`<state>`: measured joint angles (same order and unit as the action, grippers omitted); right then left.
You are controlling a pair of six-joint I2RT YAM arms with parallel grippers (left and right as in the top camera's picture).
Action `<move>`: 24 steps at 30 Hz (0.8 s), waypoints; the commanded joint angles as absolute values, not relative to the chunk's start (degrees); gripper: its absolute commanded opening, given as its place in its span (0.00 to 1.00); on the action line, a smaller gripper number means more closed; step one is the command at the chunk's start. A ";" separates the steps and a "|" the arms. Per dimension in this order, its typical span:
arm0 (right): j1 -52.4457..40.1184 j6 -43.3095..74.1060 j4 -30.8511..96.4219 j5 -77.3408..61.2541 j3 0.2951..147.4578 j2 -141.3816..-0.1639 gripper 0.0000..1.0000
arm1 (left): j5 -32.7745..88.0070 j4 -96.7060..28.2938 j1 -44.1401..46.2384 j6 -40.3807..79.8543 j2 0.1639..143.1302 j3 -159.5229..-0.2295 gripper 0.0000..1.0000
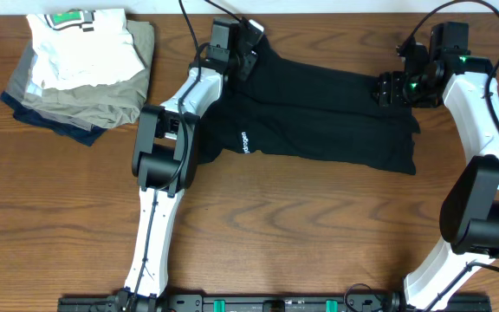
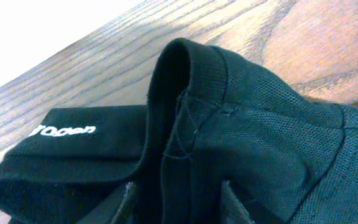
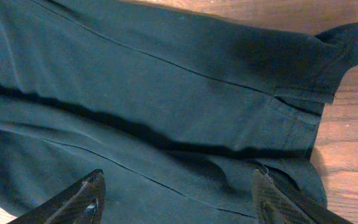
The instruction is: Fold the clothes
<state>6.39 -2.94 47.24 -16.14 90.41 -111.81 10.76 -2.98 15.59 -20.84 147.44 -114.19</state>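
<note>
Left gripper [image 2: 180, 206] sits closest; its fingers are closing on a raised ridge of the clothes [image 2: 272, 143], by a seam with loose thread; white logo [image 2: 64, 131] is just beside it on a folded flap. My right gripper [image 3: 178, 182] has its fingers spread wide above the other end, holding nothing; can't tell if the tips touch the cloth. Clothes lie stretched along the far edge of the bench [image 1: 301, 234], mid to right, mostly flat, with the left end bunched up under my left arm; stack [image 1: 76, 69] of other folded garments sits at the far left corner, well apart.

Risks, my read:
- neither end is held yet; if I pull with the left while the right is open, the cloth drags and skews, so the fold comes out crooked.
- left pinch will be narrow and on a bunched ridge; it may hold one layer only, so the layers could split or the cloth slip out on a lift.
- right fingers closing from here may catch just the top layer, or scrape the bench.
- cloth is near the far edge; a push that way could spill it over.
- a wide sweep left could brush the stack.
</note>
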 commanded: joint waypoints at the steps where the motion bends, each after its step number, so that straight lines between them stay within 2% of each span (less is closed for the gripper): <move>1: 5.93 -2.24 47.11 -16.67 91.07 -112.09 0.73 | 9.82 -3.75 15.44 -19.40 149.71 -114.21 0.36; 3: 5.93 -2.24 47.09 -16.49 91.07 -112.09 0.74 | 9.82 -3.81 15.44 -19.40 148.51 -114.21 0.31; 7: 5.93 -2.24 46.94 -16.49 91.07 -112.09 0.74 | 9.82 -4.64 15.46 -18.74 145.58 -114.21 0.12; 8: 5.93 -2.24 46.89 -16.49 91.07 -112.09 0.74 | 9.85 -5.10 15.46 -18.74 144.86 -114.21 0.10; 13: 5.93 -2.24 46.68 -16.51 91.07 -112.09 0.74 | 9.85 -8.56 15.46 -18.72 141.56 -114.21 0.06; 24: 5.93 -2.22 46.68 -16.53 91.07 -112.09 0.74 | 9.85 -19.64 15.46 -16.43 133.19 -114.21 0.06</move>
